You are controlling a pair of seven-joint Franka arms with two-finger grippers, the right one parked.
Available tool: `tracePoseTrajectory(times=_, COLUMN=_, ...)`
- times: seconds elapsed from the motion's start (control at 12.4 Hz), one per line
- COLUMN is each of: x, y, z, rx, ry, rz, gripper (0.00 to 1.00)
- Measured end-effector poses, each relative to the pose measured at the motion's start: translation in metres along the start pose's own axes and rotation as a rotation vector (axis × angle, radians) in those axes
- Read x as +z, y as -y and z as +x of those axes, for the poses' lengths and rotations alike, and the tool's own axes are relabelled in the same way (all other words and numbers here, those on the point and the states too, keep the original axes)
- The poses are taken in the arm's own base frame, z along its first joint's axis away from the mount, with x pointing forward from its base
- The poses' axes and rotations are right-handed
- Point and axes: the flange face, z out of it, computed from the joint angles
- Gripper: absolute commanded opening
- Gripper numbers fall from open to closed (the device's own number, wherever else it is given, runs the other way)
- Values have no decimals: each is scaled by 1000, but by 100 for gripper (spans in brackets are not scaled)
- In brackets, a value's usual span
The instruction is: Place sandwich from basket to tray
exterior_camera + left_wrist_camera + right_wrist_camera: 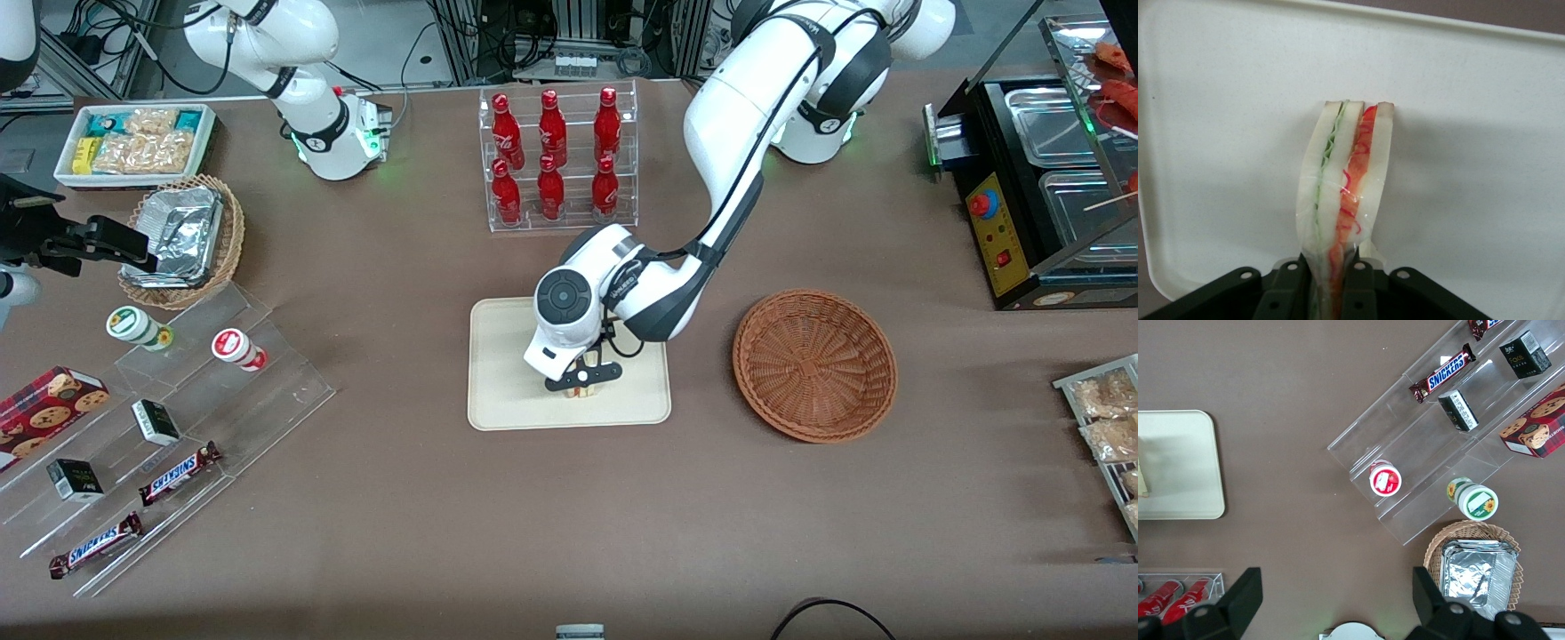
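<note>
My left gripper [583,380] is low over the cream-beige tray [507,391] and shut on the sandwich [1345,180], a wrapped wedge of white bread with green and red-orange filling. In the front view only a pale bit of the sandwich [584,392] shows under the fingers, at or just above the tray. In the left wrist view the fingers [1288,283] pinch the wedge's narrow end, with the tray [1471,133] under it. The reddish-brown wicker basket [814,364] stands beside the tray, toward the working arm's end of the table, with nothing in it.
A clear rack of red bottles [558,160] stands farther from the front camera than the tray. A foil-lined basket [183,238], a white snack bin [135,142] and a clear stepped shelf [160,444] of snacks lie toward the parked arm's end. A black warmer [1031,178] stands at the working arm's end.
</note>
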Motion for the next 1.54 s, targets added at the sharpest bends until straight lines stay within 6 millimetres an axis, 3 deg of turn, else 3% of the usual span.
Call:
tracePoseTrajectory(times=0.16, x=-1, y=0, z=1, rx=-1, ry=-3, rz=-4, gripper=100)
tracePoseTrajectory(times=0.32, x=-22, y=-2, z=7, rx=-8, ry=-29, rz=-32, gripper=100)
tracePoseTrajectory(times=0.57, x=-85, y=3, z=9, rx=-16, ry=-79, rz=-75, gripper=100)
tracePoseTrajectory(times=0.73, x=-125, y=18, z=10, rx=-32, ry=-102, rz=-64, gripper=100)
tracePoseTrajectory(times=0.97, x=-159, y=56, z=30, rx=-73, ry=-122, rz=-13, gripper=100)
tracePoseTrajectory(times=1.21, x=-161, y=97, z=43, rx=-49, ry=-124, rz=22, gripper=100)
tracePoseTrajectory(times=1.54, x=-173, y=209, z=75, rx=40, ry=-100, rz=45, gripper=100)
